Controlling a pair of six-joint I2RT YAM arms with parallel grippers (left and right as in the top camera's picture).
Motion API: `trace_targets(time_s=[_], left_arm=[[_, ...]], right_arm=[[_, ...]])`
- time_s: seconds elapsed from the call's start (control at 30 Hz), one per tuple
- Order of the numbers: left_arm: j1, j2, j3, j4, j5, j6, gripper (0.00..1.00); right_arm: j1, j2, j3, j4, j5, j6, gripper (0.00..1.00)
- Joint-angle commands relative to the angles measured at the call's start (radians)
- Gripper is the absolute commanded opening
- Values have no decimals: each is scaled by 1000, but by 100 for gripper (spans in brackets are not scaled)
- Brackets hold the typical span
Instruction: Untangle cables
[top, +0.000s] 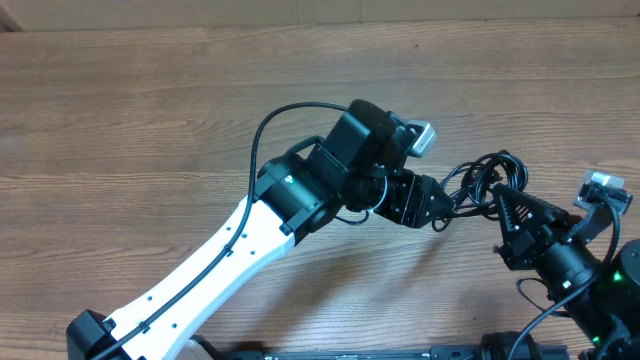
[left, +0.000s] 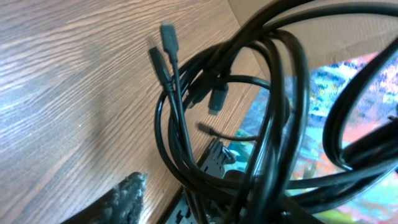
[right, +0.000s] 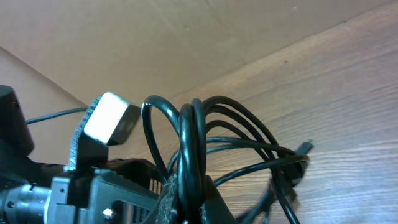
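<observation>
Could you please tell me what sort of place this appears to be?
Probably a robotics lab or test bench: a wood-grain table, a white robot arm reaching across it, and a tangle of thin black cables between two grippers.

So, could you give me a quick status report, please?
Right gripper shut on cables. Left gripper at the bundle, grip unclear. Cables tangled in loops between both. No obstruction seen.
</observation>
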Motion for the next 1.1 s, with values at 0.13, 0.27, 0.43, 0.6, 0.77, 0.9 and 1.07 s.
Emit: trace_targets(time_s=[0.13,0.27,0.43,0.6,0.77,0.9,1.07], left_arm=[[-31,9,25,0,-20,48,38],[-31,9,25,-6,-21,53,4],[-28,9,25,-67,-56,102,4],[-11,9,25,-142,-121,104,4],[3,9,25,-151,-133,105,4],[18,9,25,-195,-167,105,4],[24,9,25,-224,-208,105,4]], right_arm=[[-3,-3,18,26,-72,5,4],[-3,-3,18,25,-75,5,4],[-3,-3,18,25,-73,4,4],[-3,-3,18,3,-43,4,4],[-3,-3,18,-11,3,3,4],[-3,-3,18,-37,40,0,4],[-3,-3,18,-54,72,0,4]])
